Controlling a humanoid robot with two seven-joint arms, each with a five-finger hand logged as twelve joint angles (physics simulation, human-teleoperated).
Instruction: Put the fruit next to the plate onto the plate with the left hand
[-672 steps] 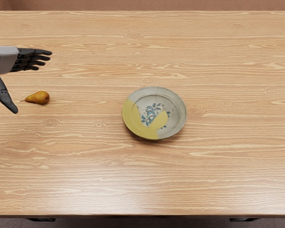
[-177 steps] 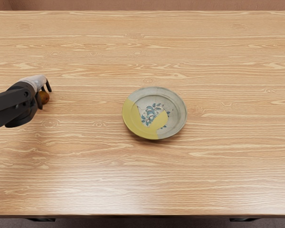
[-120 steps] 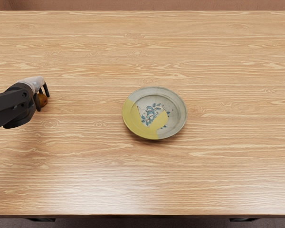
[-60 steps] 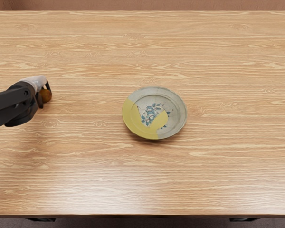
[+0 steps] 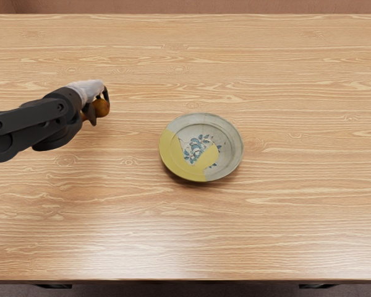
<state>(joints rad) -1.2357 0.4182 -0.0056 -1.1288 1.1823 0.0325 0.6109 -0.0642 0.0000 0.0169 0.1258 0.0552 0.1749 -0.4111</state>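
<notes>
Forearm first on my remote feed: the dark left arm (image 5: 25,127) enters over the left edge of the table (image 5: 284,68) and angles rightward. At its end, the left hand (image 5: 85,93) has its fingers (image 5: 105,96) curled around the pear (image 5: 101,109), pinching it so only an orange-brown flank shows. I cannot tell whether the fruit clears the wood. To the right of the pear lies a stretch of bare tabletop, then the plate (image 5: 235,139), near the table's middle and well apart from the hand. The plate is part yellow, part grey, with a blue flower at its centre. Beyond it, open wood runs to the right edge, and wide clear bands lie along the far and near edges. My count: one arm, one hand, one pear, one plate.
</notes>
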